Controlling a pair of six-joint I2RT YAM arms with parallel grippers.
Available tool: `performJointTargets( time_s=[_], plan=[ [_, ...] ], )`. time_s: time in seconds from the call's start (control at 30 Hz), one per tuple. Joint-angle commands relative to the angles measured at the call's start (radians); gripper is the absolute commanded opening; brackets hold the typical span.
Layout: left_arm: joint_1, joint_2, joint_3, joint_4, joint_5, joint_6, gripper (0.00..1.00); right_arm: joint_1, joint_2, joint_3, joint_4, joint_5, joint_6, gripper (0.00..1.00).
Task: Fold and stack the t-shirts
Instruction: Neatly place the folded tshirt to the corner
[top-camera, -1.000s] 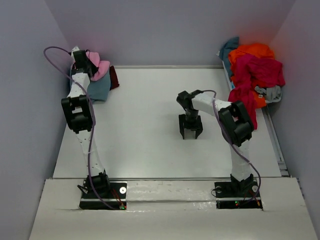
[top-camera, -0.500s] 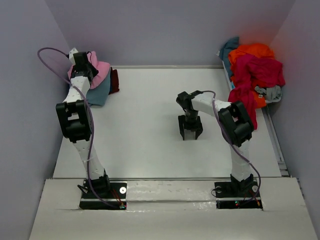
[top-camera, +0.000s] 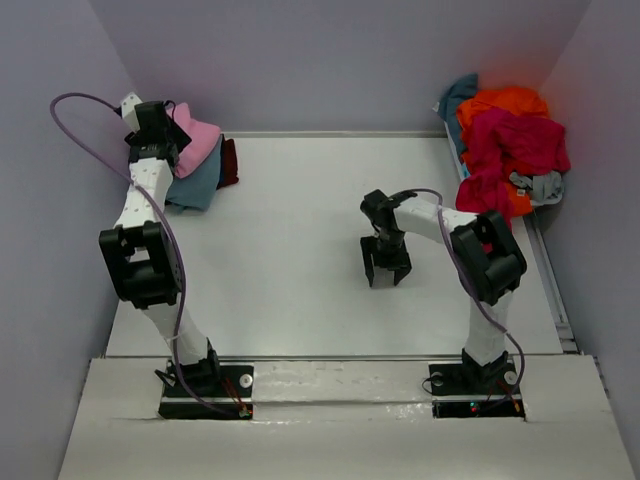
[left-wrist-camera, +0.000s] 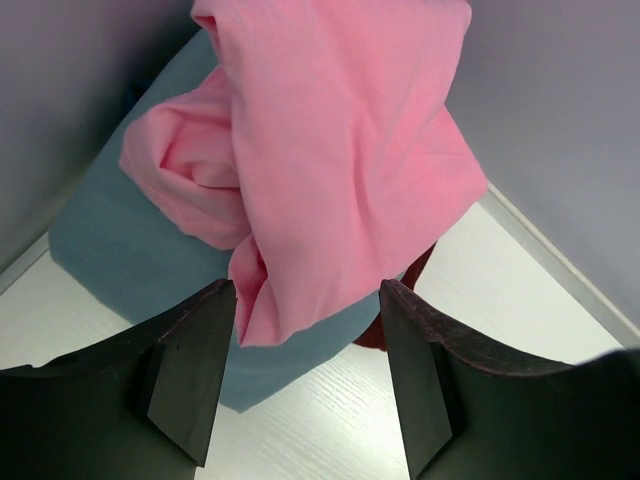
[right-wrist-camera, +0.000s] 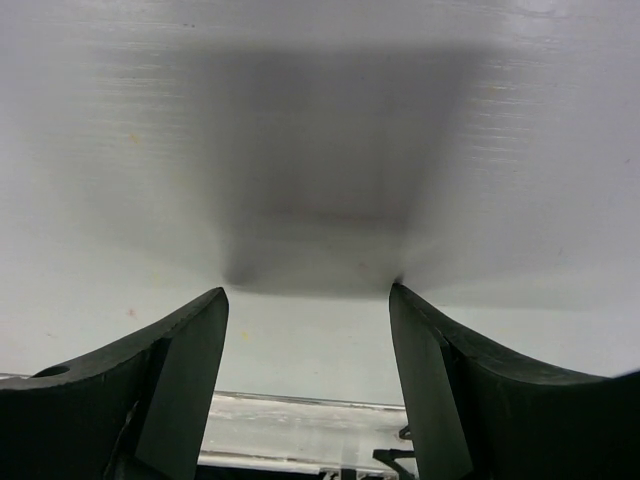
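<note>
While the right gripper (top-camera: 386, 277) hangs spread wide over the table (top-camera: 290, 230), the left gripper (left-wrist-camera: 305, 292) is spread too, above the pink t-shirt (left-wrist-camera: 340, 150) lying on the blue t-shirt (left-wrist-camera: 100, 250) in the far left corner. More t-shirts (top-camera: 510, 135) sit heaped far right.

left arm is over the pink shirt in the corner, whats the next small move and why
Probably lift the left pincer straight up and away. Its jaws stand open with nothing clamped, and the light pink cloth t-shirt already lies on the dusty teal-blue cloth t-shirt. The pink one's loose edge sits well below the fingers, so moving away won't drag it.
</note>
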Motion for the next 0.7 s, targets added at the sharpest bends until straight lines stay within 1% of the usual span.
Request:
performJointTargets(
  time_s=[0.0,0.1,0.23,0.3,0.43,0.47,0.57,0.63,0.67],
  plan=[
    [-0.033,-0.177,-0.047,0.033,-0.057,0.001,0.70,0.010,-0.101,-0.065,0.101,-0.011,-0.020,0.71],
    [-0.044,-0.195,-0.054,0.061,-0.050,0.015,0.69,0.010,-0.124,-0.104,0.139,-0.039,-0.017,0.71],
    [-0.056,-0.145,-0.001,0.067,-0.042,0.023,0.68,0.010,-0.136,-0.174,0.224,-0.088,-0.015,0.71],
    [-0.066,-0.125,0.022,0.070,-0.044,0.035,0.68,0.010,-0.134,-0.181,0.238,-0.097,-0.026,0.71],
    [-0.066,-0.027,0.113,0.063,-0.001,0.061,0.68,0.010,-0.072,-0.084,0.219,-0.108,-0.052,0.71],
    [-0.066,0.019,0.168,0.043,0.001,0.066,0.68,0.010,-0.061,-0.022,0.207,-0.108,-0.060,0.71],
    [-0.066,0.103,0.283,0.004,0.019,0.064,0.68,0.010,-0.036,0.083,0.163,-0.109,-0.075,0.71],
    [-0.066,0.146,0.341,-0.014,0.039,0.067,0.65,0.010,-0.033,0.117,0.132,-0.108,-0.084,0.71],
    [-0.066,0.172,0.417,-0.051,0.042,0.067,0.64,0.010,-0.038,0.140,0.121,-0.099,-0.092,0.71]
  ],
)
